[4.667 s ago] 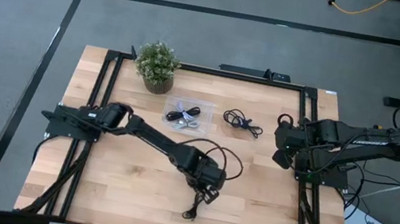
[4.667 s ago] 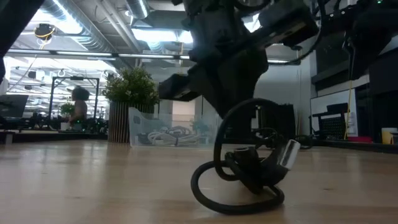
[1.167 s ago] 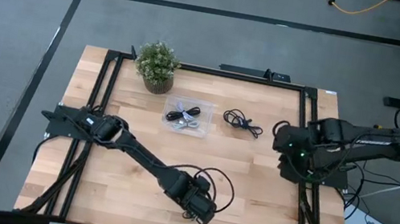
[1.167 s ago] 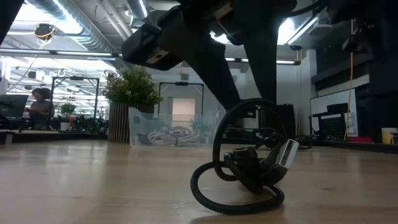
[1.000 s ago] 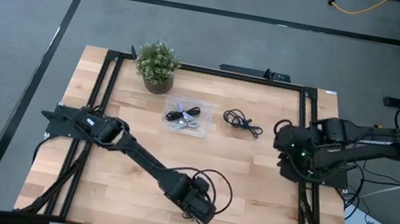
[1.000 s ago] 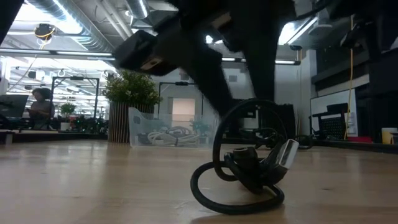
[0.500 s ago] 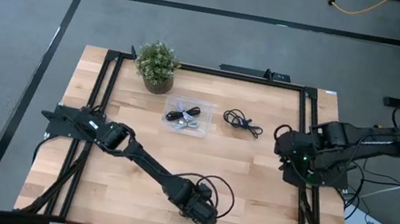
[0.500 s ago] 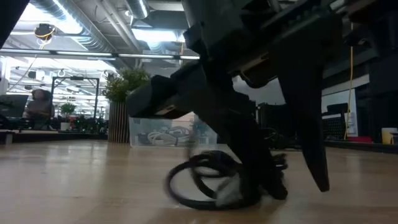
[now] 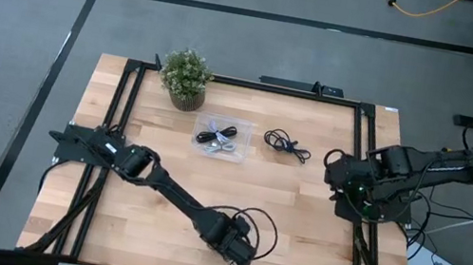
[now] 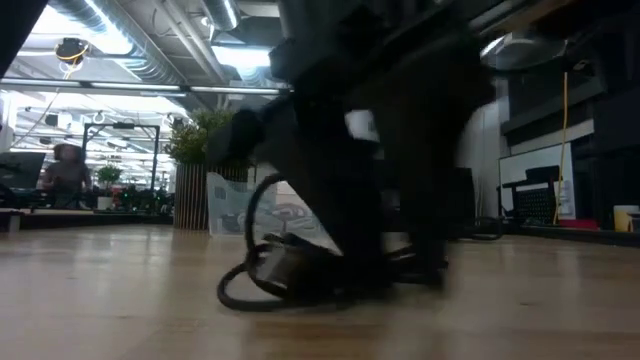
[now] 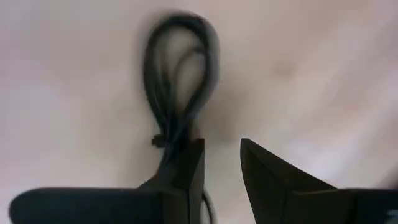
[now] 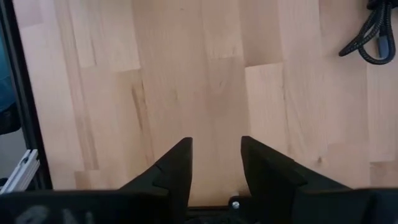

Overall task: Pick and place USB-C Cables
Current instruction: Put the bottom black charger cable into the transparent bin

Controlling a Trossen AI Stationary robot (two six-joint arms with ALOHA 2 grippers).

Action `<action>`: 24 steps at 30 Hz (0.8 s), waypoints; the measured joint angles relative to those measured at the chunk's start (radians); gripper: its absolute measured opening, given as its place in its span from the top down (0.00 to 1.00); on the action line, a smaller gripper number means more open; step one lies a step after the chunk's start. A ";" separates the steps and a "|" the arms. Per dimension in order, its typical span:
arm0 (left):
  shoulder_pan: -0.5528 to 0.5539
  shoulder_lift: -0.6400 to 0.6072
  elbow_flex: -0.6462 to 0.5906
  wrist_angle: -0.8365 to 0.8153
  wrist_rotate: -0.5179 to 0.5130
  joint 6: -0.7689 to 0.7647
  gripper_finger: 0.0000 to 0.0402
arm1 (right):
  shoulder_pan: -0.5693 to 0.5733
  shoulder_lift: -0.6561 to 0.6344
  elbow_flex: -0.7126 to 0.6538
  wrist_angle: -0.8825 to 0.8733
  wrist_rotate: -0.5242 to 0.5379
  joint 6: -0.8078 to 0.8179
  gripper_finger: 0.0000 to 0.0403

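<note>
A black coiled USB-C cable (image 11: 179,81) lies on the wood table near its front edge. It also shows in the low view (image 10: 268,275). My left gripper (image 11: 222,146) is down over the cable's bundled end, fingers a little apart with bare table between them; in the high view (image 9: 237,256) it hides the cable. A second black cable (image 9: 286,144) lies at the far middle. A clear tray (image 9: 221,137) holds more cables, black and white. My right gripper (image 9: 339,190) waits open and empty at the table's right edge. My left gripper touches the cable with one finger (image 11: 186,171) only. The cable's tied end (image 11: 163,142) runs beside and under that finger, outside the gap. The fingers come from above, along the cable. The cable lies on the table with a loop standing up, reaching out ahead of the fingers.
A potted plant (image 9: 186,76) stands at the far left, beside the tray. Black frame rails (image 9: 355,229) run along the table's sides. The second black cable shows in the right wrist view (image 12: 373,37). A person (image 10: 65,170) sits in the room beyond the table.
My left gripper has gone toward the table's near edge and down onto the cable. The cable, whose loop still stands up, has slid along the table, leftward in the low view.
</note>
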 joint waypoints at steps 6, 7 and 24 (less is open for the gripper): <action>0.001 -0.004 0.101 -0.255 -0.081 0.004 0.76 | 0.000 0.000 0.000 0.001 0.004 0.000 0.65; -0.003 -0.002 0.115 -0.265 -0.090 0.005 0.76 | 0.000 0.000 0.000 0.001 0.004 -0.001 0.65; -0.008 0.037 0.149 -0.286 -0.139 0.188 0.76 | 0.000 0.000 0.000 0.004 0.005 -0.003 0.65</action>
